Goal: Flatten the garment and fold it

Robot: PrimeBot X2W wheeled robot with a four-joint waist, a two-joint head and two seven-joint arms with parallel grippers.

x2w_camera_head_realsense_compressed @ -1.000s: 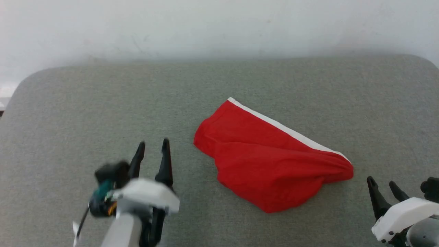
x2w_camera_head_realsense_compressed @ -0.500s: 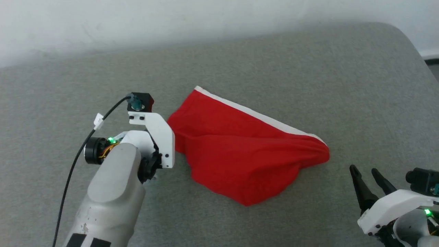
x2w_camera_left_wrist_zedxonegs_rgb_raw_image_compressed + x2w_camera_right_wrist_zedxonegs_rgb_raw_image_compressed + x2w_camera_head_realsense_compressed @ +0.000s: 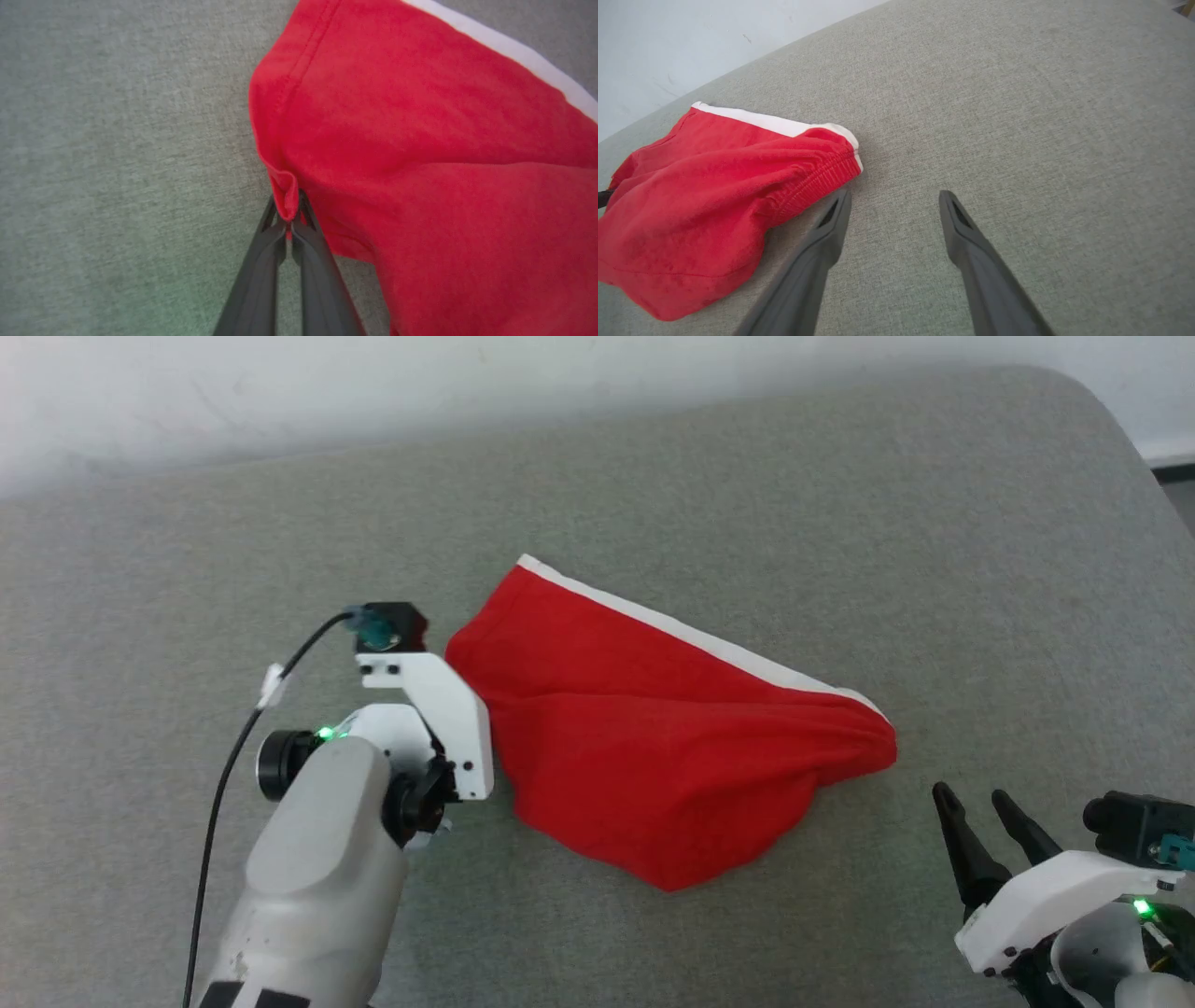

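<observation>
With the left gripper (image 3: pixel 287 212) closed on an edge fold of the wrinkled garment (image 3: pixel 672 747) in the middle of the worktop (image 3: pixel 840 504), and the right gripper (image 3: pixel 971 795) open near its other end, flattening seems to be starting; next, the right one probably must grasp there.

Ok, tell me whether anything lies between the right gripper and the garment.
Nothing visible does. The right gripper is open, with bare grey surface between its fingers and the bunched end of the garment. The left gripper is shut on the garment's opposite edge.
</observation>
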